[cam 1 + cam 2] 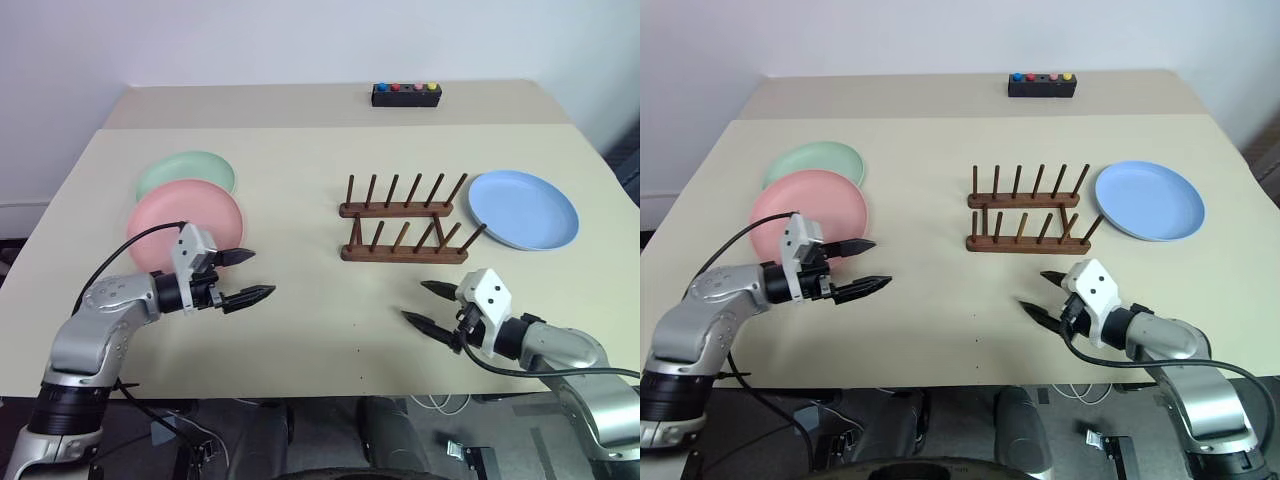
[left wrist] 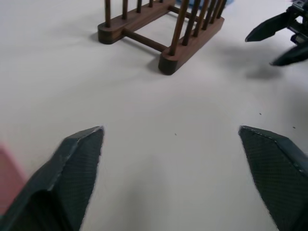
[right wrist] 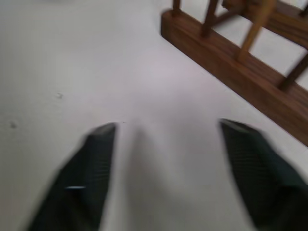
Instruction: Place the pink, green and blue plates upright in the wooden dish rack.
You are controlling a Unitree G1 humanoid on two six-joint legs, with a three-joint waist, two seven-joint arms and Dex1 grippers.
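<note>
The pink plate [image 1: 185,224] lies flat at the table's left, overlapping the green plate [image 1: 186,174] behind it. The blue plate [image 1: 524,208] lies flat at the right. Between them stands the empty wooden dish rack [image 1: 404,231], also seen in the left wrist view [image 2: 163,33] and the right wrist view [image 3: 240,62]. My left gripper [image 1: 250,276] hovers open just right of the pink plate's near edge, nothing between its fingers. My right gripper [image 1: 427,305] is open above bare table, in front of the rack's right end.
A small black box with coloured buttons [image 1: 407,94] sits at the back of the table. A second table surface adjoins behind. The table's front edge lies close under both arms.
</note>
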